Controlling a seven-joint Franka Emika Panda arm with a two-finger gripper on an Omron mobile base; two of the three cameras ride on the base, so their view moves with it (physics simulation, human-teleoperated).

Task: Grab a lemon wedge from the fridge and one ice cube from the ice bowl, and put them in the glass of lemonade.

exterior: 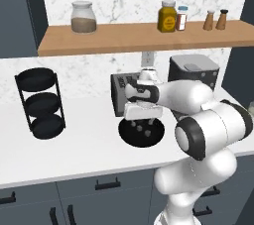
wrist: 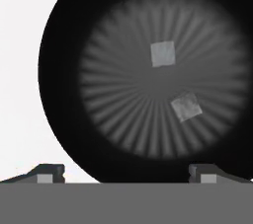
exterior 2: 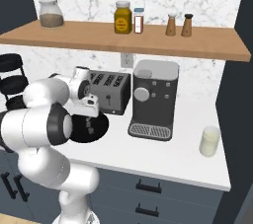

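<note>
On the far left of the white counter [exterior: 74,144] stands a black three-tier wire rack [exterior: 40,102], matte and round-shelved. To its right, near the middle, sits the ice bowl [exterior: 142,133], a shallow black dish with a ribbed, fluted inside; from the hand view two pale, squarish ice cubes [wrist: 163,53] lie on its floor, a little apart from each other. The gripper [exterior: 141,126] hangs straight over the bowl with its jaws spread as wide as they go and nothing between them. I'd guess the cubes are light, hard and slick, likely to skid on that ribbed floor, so the fingers should straddle one cube across two flat opposite faces and close squarely. Behind the bowl is a boxy dark toaster [exterior 2: 109,91], then a grey coffee machine [exterior 2: 153,98] with a metal drip grille. Far right, near the counter's edge, stands the glass of lemonade [exterior 2: 209,141], a small smooth tumbler of pale yellow liquid, fragile by the look of it. Above, a wooden shelf [exterior 2: 148,40] carries jars and shakers.
</note>
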